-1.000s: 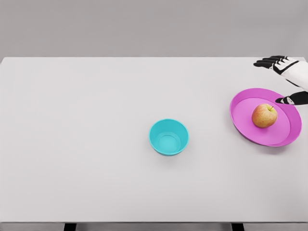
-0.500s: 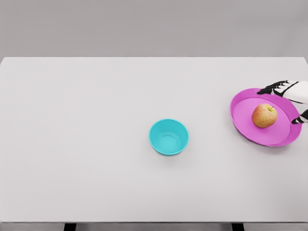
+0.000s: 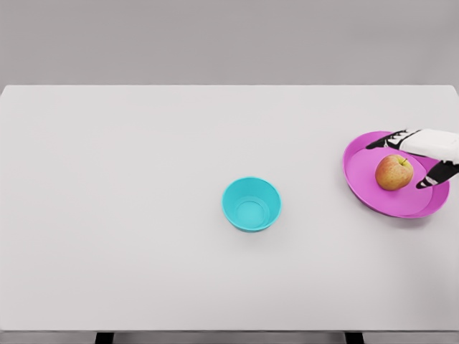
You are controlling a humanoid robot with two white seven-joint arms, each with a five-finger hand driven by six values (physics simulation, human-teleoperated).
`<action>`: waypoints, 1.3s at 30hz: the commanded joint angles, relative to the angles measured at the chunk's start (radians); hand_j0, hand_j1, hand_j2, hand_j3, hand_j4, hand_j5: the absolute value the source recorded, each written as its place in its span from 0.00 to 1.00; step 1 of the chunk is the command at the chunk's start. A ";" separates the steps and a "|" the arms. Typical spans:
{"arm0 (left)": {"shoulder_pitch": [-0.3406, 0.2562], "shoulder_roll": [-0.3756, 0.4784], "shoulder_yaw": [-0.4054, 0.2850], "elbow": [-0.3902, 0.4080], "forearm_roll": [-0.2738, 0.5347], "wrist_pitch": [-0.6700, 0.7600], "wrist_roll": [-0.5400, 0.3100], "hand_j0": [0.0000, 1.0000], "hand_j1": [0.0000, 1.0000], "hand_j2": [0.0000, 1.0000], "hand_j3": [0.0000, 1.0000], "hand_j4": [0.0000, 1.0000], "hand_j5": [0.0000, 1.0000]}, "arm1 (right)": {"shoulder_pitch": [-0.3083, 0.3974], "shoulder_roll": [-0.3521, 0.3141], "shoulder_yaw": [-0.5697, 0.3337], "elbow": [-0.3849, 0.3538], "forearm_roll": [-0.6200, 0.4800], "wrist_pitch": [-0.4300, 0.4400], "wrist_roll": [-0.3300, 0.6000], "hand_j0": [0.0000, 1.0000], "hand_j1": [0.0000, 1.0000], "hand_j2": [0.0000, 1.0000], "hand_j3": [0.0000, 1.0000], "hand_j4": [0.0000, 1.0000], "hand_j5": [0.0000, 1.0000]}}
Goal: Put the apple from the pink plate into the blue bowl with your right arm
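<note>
A red and yellow apple lies on the pink plate at the right of the white table. My right hand reaches in from the right edge, low over the plate. Its dark-tipped fingers stretch past the apple's far side and the thumb sits at its near right. The hand is open around the apple without closing on it. The blue bowl stands empty near the table's middle, well to the left of the plate. My left arm is out of sight.
The white table fills the view, with its far edge against a grey wall and its front edge at the bottom.
My right hand has dropped from above the plate's far right rim and moved left, so its fingers now straddle the apple. Apple, plate and bowl have stayed put.
</note>
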 commanded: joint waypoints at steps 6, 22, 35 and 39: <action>0.000 0.000 0.000 0.001 0.000 0.000 0.000 1.00 1.00 1.00 1.00 1.00 1.00 | -0.002 0.029 0.028 0.029 0.022 0.003 0.000 1.00 1.00 1.00 1.00 1.00 1.00; 0.000 0.000 0.000 0.001 0.000 0.000 0.000 1.00 1.00 1.00 1.00 1.00 1.00 | -0.003 0.030 0.041 0.066 0.023 0.003 0.000 0.77 0.77 0.77 0.77 0.77 0.77; 0.000 0.000 0.000 0.000 0.000 0.000 0.000 1.00 1.00 1.00 1.00 1.00 1.00 | -0.017 0.030 0.042 0.057 0.029 0.003 0.000 0.41 0.41 0.41 0.41 0.41 0.41; 0.000 0.000 0.000 0.001 0.000 0.000 0.000 1.00 1.00 1.00 1.00 1.00 1.00 | -0.025 0.029 0.035 0.035 0.029 0.003 0.000 0.41 0.41 0.41 0.41 0.41 0.41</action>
